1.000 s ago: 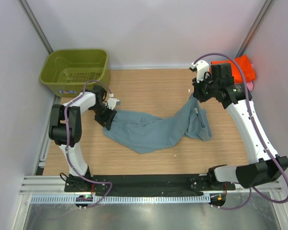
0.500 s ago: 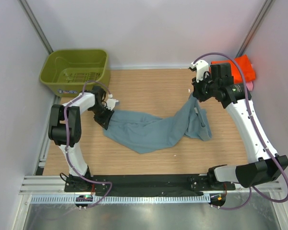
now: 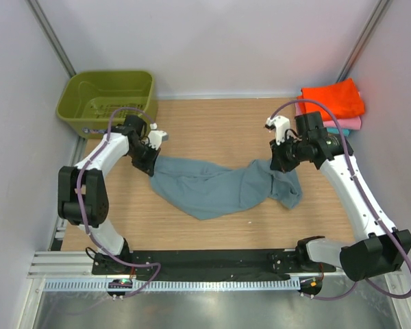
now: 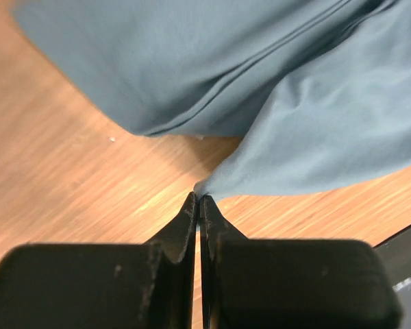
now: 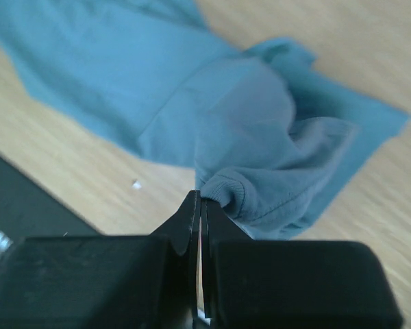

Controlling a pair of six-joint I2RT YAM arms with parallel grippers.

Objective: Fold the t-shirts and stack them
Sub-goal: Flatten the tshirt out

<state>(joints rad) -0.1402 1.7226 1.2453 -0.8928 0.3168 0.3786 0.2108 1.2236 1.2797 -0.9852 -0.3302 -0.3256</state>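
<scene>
Top external: t-shirt newly in left claw

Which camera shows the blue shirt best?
The top view: the blue shirt is seen whole there, end to end. The left wrist view shows only a corner nipped in the left pincer; the right wrist view shows a bunched edge in the right pincer.

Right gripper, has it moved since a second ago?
Yes. The right gripper, jaws shut on the blue-grey t-shirt, has shifted toward the table's near edge, away from the folded orange t-shirt at the back right.
</scene>
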